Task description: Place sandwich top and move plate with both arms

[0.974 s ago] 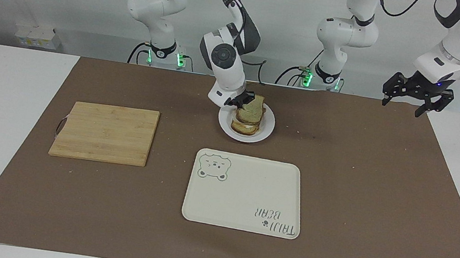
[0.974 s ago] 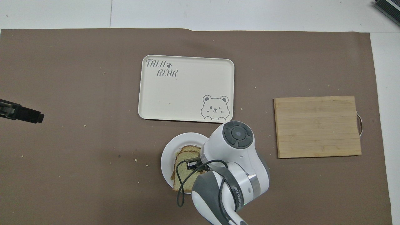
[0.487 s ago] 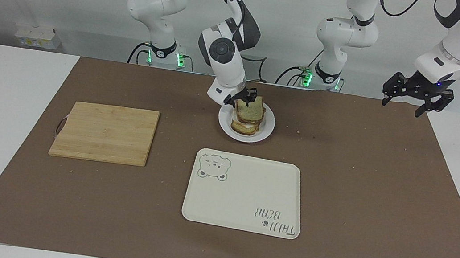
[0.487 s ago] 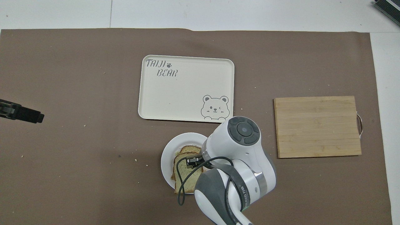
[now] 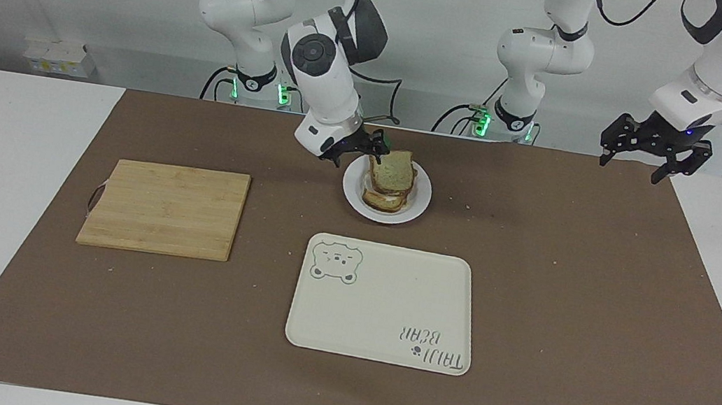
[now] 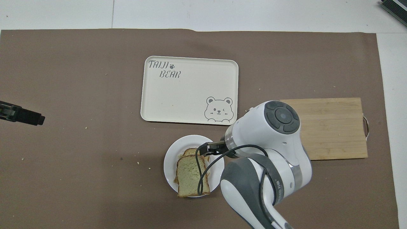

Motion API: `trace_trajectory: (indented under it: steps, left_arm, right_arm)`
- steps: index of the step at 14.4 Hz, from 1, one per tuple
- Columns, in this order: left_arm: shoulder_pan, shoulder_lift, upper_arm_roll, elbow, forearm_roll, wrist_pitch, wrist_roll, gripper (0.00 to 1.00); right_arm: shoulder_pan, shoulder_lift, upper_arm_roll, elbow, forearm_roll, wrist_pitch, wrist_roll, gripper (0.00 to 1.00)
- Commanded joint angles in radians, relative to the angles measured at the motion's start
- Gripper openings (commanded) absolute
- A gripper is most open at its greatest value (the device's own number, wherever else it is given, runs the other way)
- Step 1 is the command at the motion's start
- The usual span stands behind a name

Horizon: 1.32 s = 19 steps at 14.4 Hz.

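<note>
Pale-faced sandwich top [image 5: 393, 167] tops the plate's [image 5: 420, 205] stack, beside parted right jaws.

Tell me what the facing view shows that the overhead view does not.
Only the facing view: the whole left gripper, open and waiting in the air at its own arm's end of the table, and the layers under the sandwich top. Only the overhead view: the top slice's whole pale speckled face. Both: the plate holding the stack, the open right gripper beside the stack and clear of the bread, the bear tray and the cutting board.
</note>
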Motion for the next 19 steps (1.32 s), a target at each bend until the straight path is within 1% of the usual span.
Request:
trace_trajectory:
  steps: [1, 6, 9, 13, 15, 19]
  left_arm:
    - [0.009, -0.015, -0.005, -0.01, 0.01, 0.01, 0.01, 1.0]
    - [0.009, -0.015, -0.005, -0.01, 0.01, 0.01, 0.01, 1.0]
    - [0.009, -0.015, -0.005, -0.01, 0.01, 0.01, 0.01, 1.0]
    - [0.009, -0.015, -0.005, -0.01, 0.01, 0.008, 0.01, 1.0]
    - [0.009, -0.015, -0.005, -0.01, 0.01, 0.01, 0.01, 1.0]
    - [0.009, -0.015, -0.005, -0.01, 0.01, 0.01, 0.01, 1.0]
  right_arm:
    - [-0.035, -0.009, 0.007, 0.025, -0.045, -0.019, -0.003, 1.0]
    - [-0.114, -0.018, 0.006, 0.06, -0.05, -0.019, -0.005, 1.0]
    - [-0.183, -0.047, 0.007, 0.074, -0.05, -0.022, -0.003, 1.0]
    - [-0.29, -0.104, 0.006, 0.075, -0.051, -0.095, -0.008, 1.0]
    - [-0.319, -0.122, 0.006, 0.075, -0.053, -0.12, -0.029, 1.0]
    - [-0.353, -0.133, 0.004, 0.083, -0.053, -0.132, -0.051, 1.0]
